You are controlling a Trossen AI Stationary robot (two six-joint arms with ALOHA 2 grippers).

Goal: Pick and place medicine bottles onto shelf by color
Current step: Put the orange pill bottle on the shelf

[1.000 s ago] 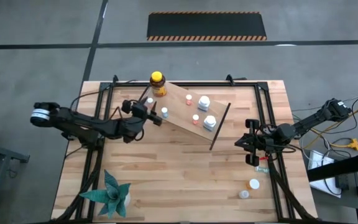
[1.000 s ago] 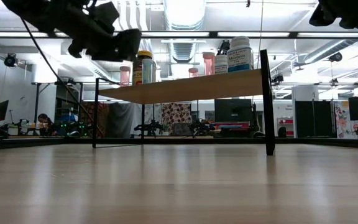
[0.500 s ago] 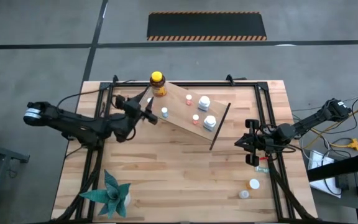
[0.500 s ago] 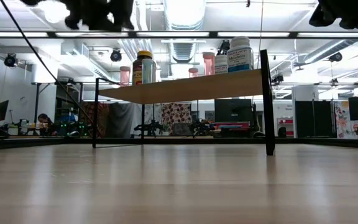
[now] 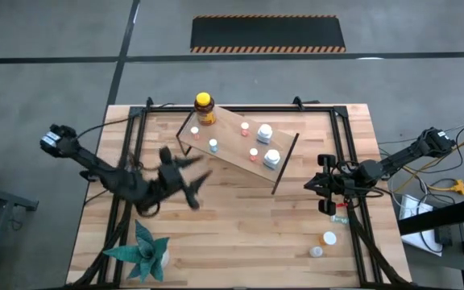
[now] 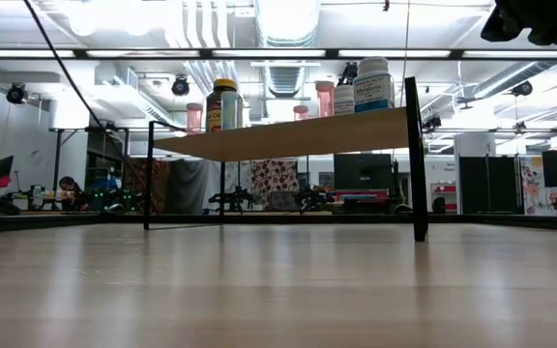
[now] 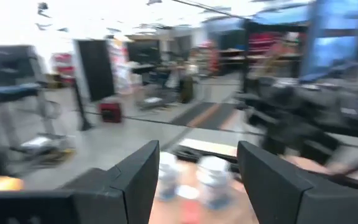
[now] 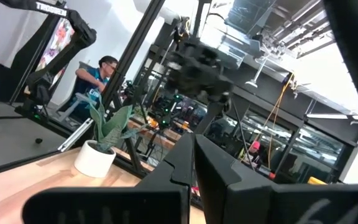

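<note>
Shelf (image 5: 236, 145) on the desk (image 5: 240, 234) with seven bottles, one amber (image 5: 205, 109), three more bottles (image 5: 323, 245) on the desk by the right hand (image 5: 326, 196), pressed shut, empty, left hand (image 5: 190, 180) blurred, fingers apart, empty, one plant (image 5: 142, 251).

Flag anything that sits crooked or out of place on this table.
The shelf stands slanted across the table, not square to its edges. Two small bottles, both white-capped, one of them orange, stand apart near the right front corner, off the shelf. A small clear bottle lies tipped by the right hand; none is seen spilled.
</note>
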